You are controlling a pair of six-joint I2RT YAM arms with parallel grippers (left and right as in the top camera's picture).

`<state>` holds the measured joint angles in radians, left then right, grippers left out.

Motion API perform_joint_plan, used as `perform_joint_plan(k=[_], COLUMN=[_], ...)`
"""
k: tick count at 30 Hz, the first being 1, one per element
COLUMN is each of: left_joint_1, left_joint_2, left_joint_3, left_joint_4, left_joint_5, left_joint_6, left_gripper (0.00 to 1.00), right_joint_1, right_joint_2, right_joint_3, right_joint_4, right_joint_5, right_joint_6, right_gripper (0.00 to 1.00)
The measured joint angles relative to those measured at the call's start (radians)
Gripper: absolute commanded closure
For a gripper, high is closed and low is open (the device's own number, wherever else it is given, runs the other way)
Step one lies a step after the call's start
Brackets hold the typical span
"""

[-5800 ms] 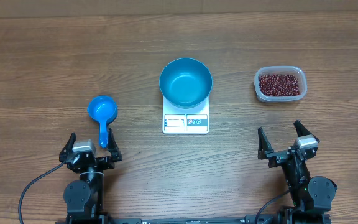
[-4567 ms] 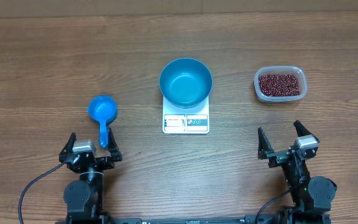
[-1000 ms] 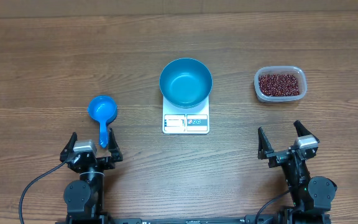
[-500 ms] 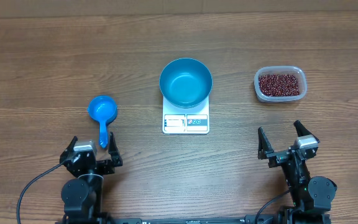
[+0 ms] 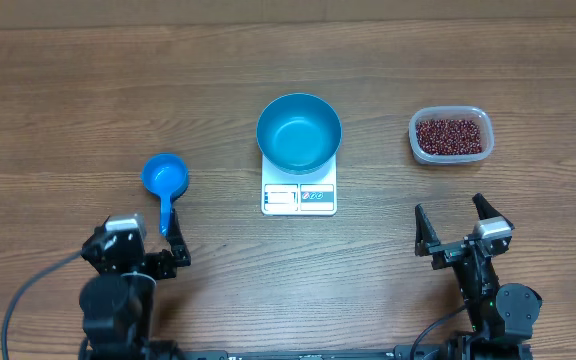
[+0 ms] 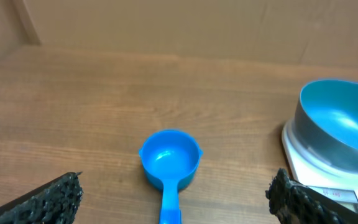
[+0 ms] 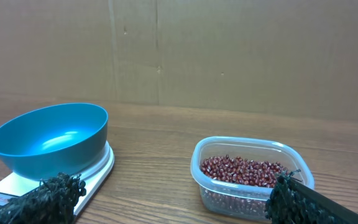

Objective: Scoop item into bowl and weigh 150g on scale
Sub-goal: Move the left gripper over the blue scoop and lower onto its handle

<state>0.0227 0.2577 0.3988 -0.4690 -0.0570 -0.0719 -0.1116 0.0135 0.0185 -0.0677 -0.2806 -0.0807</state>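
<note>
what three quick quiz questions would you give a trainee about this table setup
1. True or false: the teal bowl is empty and sits on the scale.
2. Where are the beans? A. in the teal bowl B. in the clear tub C. in the blue scoop
3. Fill in: the blue scoop's handle points toward the ___ gripper.

Key: 1 true. 2 B. 3 left; the left gripper is open just behind the handle.
</note>
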Motion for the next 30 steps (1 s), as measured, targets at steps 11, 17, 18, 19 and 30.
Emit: perform_joint_plan(k=[11,17,18,19,30], left_joint_1=[0.000,0.000,0.000,0.000,0.006], left_joint_2=[0.384,0.599,0.631,0.674,1.030], left_joint_3=[0.377,0.602,0.632,0.670,0.889], left_joint_4=[-0.264,-0.460,-0.488,-0.529,-0.773], left_joint_5=[0.019,0.019,0.020,0.020,0.060], left_joint_6=[0.000,-0.005,-0.008,-0.011,-0.028], left_gripper=[0.01,0.00,0.00,0.00,0.00], right_joint_1=[0.000,0.000,0.000,0.000,0.000], right_joint_2=[0.000,0.000,0.000,0.000,0.000], right_joint_3=[0.000,0.000,0.000,0.000,0.000], right_joint_4=[0.000,0.000,0.000,0.000,0.000], right_joint_5=[0.000,0.000,0.000,-0.001,0.000], right_joint_6=[0.000,-0.001,0.000,0.000,-0.001], right_gripper=[0.00,0.00,0.00,0.00,0.00])
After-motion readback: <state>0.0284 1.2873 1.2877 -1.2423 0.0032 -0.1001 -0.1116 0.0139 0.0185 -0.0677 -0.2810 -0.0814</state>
